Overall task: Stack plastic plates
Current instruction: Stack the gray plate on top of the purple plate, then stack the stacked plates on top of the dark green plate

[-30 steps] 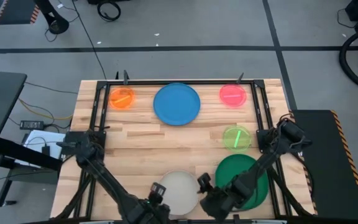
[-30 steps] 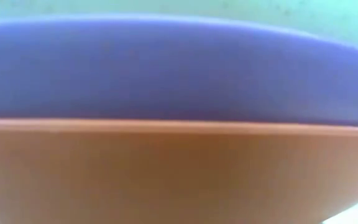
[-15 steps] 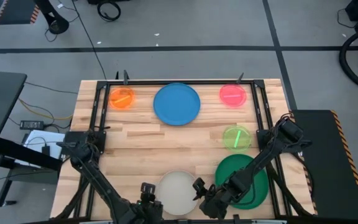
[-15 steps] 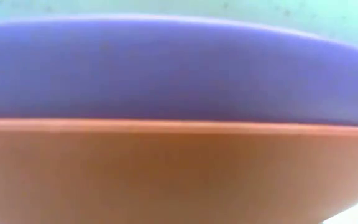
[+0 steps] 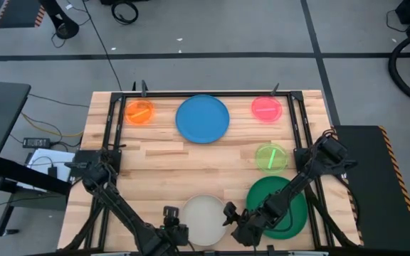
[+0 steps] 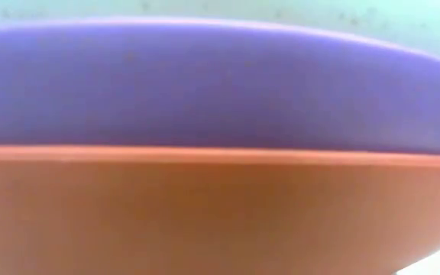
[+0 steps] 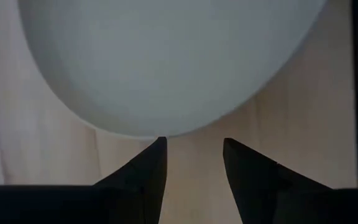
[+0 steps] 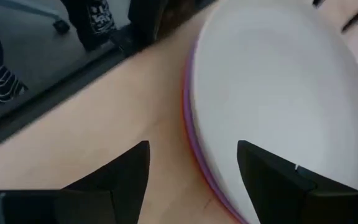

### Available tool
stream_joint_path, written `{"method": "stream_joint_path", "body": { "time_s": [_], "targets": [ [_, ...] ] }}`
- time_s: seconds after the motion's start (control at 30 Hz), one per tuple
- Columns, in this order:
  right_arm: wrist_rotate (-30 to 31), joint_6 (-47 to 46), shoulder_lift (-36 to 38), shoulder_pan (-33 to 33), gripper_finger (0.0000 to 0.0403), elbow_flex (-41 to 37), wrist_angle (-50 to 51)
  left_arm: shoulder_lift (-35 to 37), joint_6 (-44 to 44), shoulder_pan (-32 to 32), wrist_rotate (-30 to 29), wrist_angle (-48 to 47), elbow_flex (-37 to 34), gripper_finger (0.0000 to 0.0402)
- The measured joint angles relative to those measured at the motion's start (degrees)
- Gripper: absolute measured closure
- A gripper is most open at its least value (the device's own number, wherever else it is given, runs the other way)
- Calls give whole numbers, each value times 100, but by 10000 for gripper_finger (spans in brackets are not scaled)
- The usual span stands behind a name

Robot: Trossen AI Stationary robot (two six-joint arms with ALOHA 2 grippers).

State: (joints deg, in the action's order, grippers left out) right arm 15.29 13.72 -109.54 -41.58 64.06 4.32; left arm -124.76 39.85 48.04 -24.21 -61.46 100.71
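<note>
A cream plate (image 5: 203,220) lies on top of a purple plate (image 6: 205,84) and an orange-red plate (image 6: 205,214) at the table's near edge. A dark green plate (image 5: 285,206) lies to their right. A blue plate (image 5: 202,118), a small orange plate (image 5: 139,112) and a pink plate (image 5: 266,108) lie along the far edge, and a lime plate (image 5: 270,157) sits mid-right. No teal plate shows. My left gripper (image 5: 171,215) (image 7: 191,142) is open at the cream plate's left rim. My right gripper (image 5: 229,213) (image 8: 191,149) is open astride the stack's right rim (image 8: 190,124). My left gripper has one fingertip (image 7: 159,142) right at the cream plate's rim (image 7: 157,132), coming down from the table's left. Whether it touches the rim, I cannot tell.
A black frame (image 5: 112,128) rails the wooden table on the left, far and right sides. Bare wood (image 5: 191,167) lies in the middle between the far row of plates and the near stack. The stack fills most of the low view.
My left gripper has lowered at the cream plate's rim. My right gripper has lowered toward the stack. The plates have stayed put.
</note>
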Motion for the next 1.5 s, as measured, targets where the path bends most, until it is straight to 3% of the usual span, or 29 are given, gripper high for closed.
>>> {"method": "stream_joint_path", "body": {
  "time_s": [0.4,0.87,1.07,1.27,1.5],
  "targets": [
    [-41,257,0,231,157,-64,288,20,123,-360,210,24,0,237],
    [-266,714,0,247,176,-64,287,792,816,-251,-4,-1156,3,237],
    [-548,901,-194,330,201,-64,222,966,1059,-180,-214,-1160,7,237],
    [-461,994,-212,337,233,-32,216,983,1199,-147,-259,-1206,7,237],
    [-735,854,-205,393,298,48,245,983,1205,-147,-279,-1277,7,237]
  ]
}}
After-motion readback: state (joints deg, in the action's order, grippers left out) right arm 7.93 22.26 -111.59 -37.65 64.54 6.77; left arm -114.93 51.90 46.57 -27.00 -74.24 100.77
